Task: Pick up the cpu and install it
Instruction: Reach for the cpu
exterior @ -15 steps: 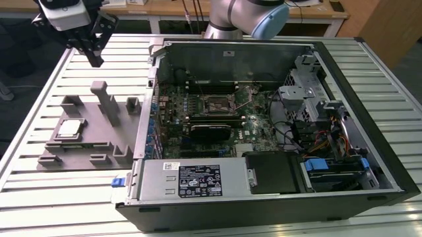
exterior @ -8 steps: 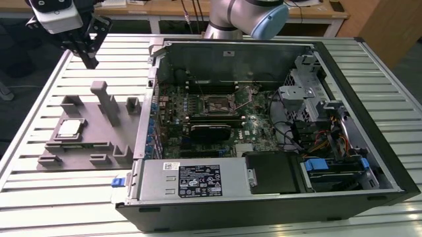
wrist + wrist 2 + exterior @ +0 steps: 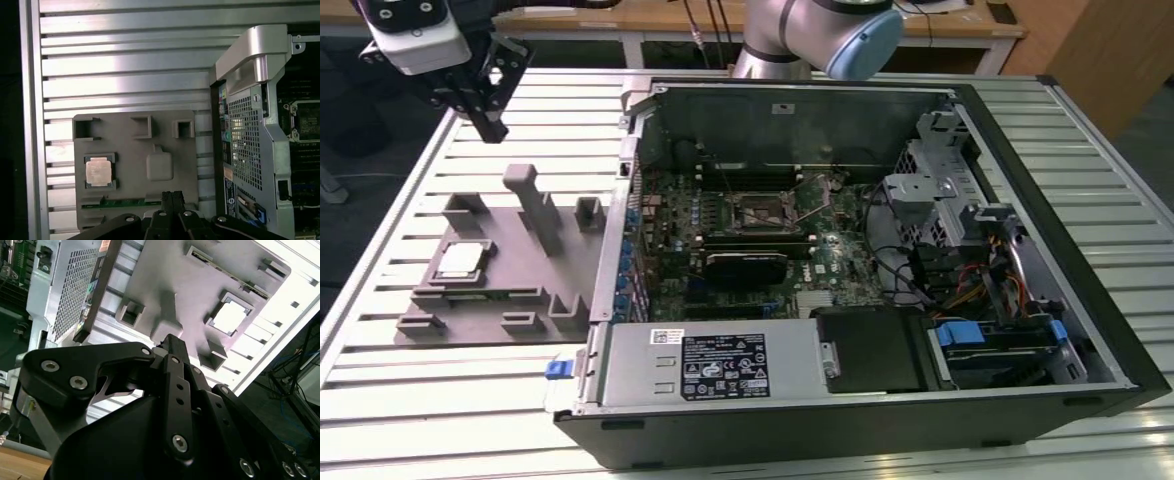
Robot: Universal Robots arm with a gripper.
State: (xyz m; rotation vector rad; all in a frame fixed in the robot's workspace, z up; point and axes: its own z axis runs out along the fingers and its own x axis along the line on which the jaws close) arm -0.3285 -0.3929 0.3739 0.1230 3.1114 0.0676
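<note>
The small square cpu with a silvery metal top [image 3: 459,260] lies flat in a square recess of the grey plastic fixture tray [image 3: 511,292], toward the exterior view's left. In both wrist views the cpu [image 3: 98,171] [image 3: 230,317] is untouched in its pocket. The tray rests on the slatted aluminium table [image 3: 400,420], just beside the open black computer case [image 3: 854,445], whose green motherboard [image 3: 817,262] carries a square socket [image 3: 767,212]. The black end effector [image 3: 491,132] hangs over the tray's far edge, well apart from the cpu. Its fingers are narrow, drawn together and holding nothing, as the first wrist view shows [image 3: 172,196].
</note>
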